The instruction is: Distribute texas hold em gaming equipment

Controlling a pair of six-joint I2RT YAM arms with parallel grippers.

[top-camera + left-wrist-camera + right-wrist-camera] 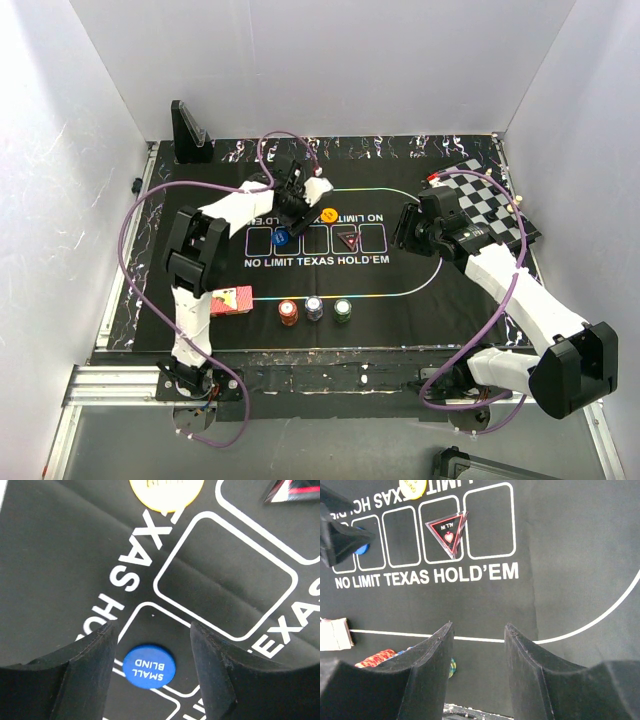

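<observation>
My left wrist view cuts the yellow button (166,492) and the marker (295,492) at its top edge. In my right wrist view, my right claw (478,627) hides most of the chip stacks (377,657), the left edge crops the cards (335,634), and my left claw (342,537) covers part of the blue chip (362,548).

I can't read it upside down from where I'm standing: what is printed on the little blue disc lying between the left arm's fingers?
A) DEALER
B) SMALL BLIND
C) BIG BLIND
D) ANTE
B: in the left wrist view, the blue disc lying on the mat between the fingers reads SMALL BLIND in white letters.
</observation>
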